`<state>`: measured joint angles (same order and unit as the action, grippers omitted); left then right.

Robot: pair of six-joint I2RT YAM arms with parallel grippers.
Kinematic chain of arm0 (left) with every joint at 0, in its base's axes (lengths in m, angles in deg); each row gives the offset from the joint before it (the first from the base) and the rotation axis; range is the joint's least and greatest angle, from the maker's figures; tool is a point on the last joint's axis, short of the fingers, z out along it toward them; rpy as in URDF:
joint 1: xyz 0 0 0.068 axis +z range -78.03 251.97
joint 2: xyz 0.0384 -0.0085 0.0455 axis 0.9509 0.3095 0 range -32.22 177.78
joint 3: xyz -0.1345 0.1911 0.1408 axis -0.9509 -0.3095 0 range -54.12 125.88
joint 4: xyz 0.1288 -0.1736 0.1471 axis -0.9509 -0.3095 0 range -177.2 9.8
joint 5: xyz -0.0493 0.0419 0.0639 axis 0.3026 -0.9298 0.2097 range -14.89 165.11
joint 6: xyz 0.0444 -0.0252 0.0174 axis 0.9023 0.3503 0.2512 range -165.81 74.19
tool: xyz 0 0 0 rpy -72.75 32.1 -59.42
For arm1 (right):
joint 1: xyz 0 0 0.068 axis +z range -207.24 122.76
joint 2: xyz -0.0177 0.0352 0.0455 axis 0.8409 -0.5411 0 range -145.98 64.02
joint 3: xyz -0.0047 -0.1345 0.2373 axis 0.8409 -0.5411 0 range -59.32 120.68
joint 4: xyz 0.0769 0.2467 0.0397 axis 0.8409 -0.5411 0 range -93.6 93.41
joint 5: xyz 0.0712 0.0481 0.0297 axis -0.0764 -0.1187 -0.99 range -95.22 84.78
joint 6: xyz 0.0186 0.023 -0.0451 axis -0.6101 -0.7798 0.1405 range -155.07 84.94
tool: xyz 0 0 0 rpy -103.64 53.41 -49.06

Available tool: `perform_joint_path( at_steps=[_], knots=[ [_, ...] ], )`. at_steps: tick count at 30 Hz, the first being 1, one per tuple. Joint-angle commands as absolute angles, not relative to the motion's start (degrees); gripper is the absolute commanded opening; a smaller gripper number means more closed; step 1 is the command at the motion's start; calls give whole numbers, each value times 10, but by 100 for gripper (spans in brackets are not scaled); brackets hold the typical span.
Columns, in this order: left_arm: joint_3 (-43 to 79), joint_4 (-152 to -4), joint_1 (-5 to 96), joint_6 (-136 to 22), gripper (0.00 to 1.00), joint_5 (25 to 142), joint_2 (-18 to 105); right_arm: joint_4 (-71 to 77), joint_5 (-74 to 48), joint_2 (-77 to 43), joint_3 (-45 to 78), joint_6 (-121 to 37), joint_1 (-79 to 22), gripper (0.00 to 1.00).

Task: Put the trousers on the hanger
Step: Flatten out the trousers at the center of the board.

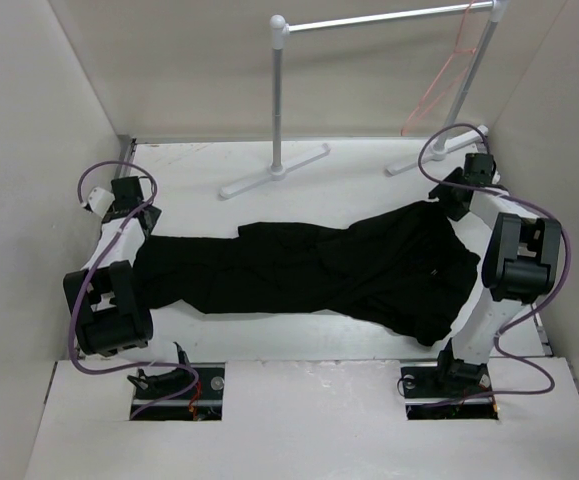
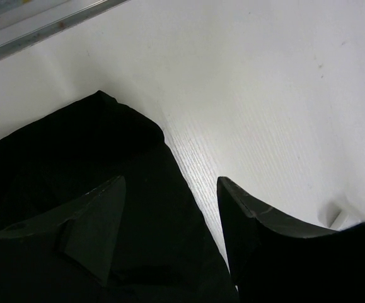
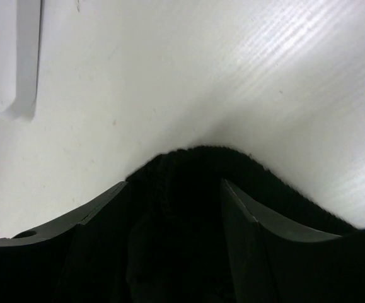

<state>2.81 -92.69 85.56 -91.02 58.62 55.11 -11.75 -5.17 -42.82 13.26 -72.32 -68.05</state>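
Observation:
The black trousers (image 1: pixel 309 265) lie spread out flat across the table, legs to the left and waist to the right. The pink-orange hanger (image 1: pixel 439 85) hangs from the right end of the rack bar, far from both grippers. My left gripper (image 1: pixel 141 228) (image 2: pixel 171 183) stands open over the leg end of the trousers (image 2: pixel 75 164); the cloth lies flat under its fingers (image 2: pixel 94 221). My right gripper (image 1: pixel 451 205) (image 3: pixel 169 189) is at the waist end, jaws apart, with a hump of trousers (image 3: pixel 195 170) between its fingers (image 3: pixel 245 208).
A white and grey tube rack (image 1: pixel 279 100) stands at the back, its feet (image 1: pixel 274 172) on the table; one foot (image 3: pixel 15 63) shows in the right wrist view. White walls close in both sides. A metal rail (image 2: pixel 37 25) runs along the table's edge.

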Motion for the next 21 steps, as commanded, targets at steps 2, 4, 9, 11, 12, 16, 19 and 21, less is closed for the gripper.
perform_joint_path(
  at_steps=[2, 4, 9, 11, 12, 16, 19, 21],
  knots=[
    [64, -927, 862, -896, 57, 587, 558, -99, -98, -467, 176, -721, -681, 52],
    [71, -932, 863, -891, 57, 587, 563, -100, -102, -464, 175, -730, -681, 21],
    [80, -937, 866, -875, 50, 588, 569, -64, -44, -300, 106, -782, -693, 5],
    [72, -944, 870, -864, 40, 586, 563, -53, -20, -215, 78, -794, -694, 6],
    [65, -947, 875, -861, 34, 588, 558, -55, -8, -183, 69, -794, -694, 6],
    [24, -948, 888, -856, 23, 588, 529, -74, -3, -131, 56, -800, -706, 6],
    [6, -944, 892, -854, 24, 591, 529, -75, -3, -122, 54, -802, -708, 5],
    [4, -931, 892, -854, 28, 612, 544, -73, -6, -124, 54, -803, -708, 5]
  ],
)
